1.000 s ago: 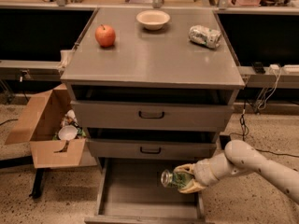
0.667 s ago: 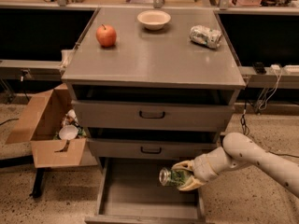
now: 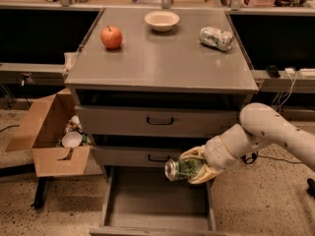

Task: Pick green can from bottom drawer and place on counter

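Note:
My gripper [image 3: 189, 167] is shut on the green can [image 3: 180, 169], which lies tilted sideways with its silver end facing left. It hangs above the right part of the open bottom drawer [image 3: 157, 200], level with the front of the second drawer. The drawer's flat grey floor is bare. The counter [image 3: 162, 58] is the grey top of the cabinet, well above the can. My white arm [image 3: 266, 134] reaches in from the right.
On the counter sit a red apple [image 3: 111, 37], a white bowl [image 3: 162, 20] and a crushed pale can [image 3: 216, 38]. Two shut drawers with black handles [image 3: 160, 121] are above the open one. An open cardboard box [image 3: 49, 136] with rubbish stands on the floor at left.
The gripper has lifted the green can a little higher and slightly left, out of the bottom drawer. The view of the cabinet is unchanged.

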You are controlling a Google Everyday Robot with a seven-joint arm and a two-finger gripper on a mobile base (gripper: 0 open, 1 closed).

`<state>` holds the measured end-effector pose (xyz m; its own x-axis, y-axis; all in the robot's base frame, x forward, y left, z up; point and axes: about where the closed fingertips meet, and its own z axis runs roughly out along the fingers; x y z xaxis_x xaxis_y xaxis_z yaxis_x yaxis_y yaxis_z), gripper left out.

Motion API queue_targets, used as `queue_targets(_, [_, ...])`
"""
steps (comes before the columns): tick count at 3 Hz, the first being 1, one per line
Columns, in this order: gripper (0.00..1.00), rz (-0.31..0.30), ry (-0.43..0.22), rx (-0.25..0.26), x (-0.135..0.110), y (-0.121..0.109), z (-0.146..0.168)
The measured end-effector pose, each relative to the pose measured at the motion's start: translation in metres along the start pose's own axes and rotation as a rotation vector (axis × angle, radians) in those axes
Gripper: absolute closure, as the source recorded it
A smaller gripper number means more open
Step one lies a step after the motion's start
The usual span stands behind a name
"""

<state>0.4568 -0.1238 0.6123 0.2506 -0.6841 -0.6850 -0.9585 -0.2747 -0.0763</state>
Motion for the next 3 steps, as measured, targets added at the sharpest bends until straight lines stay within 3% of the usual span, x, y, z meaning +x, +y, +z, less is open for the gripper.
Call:
queue_targets(1, [1.0,-0.007,-0.004,0.001,-0.004,0.0,-0.004])
queue_targets(2, [1.0,-0.051,0.01,0.039,-0.061,-0.005,-0.079])
queue_targets(3, [1.0,-0.083,0.034,0.079,-0.104,-0.017,-0.136])
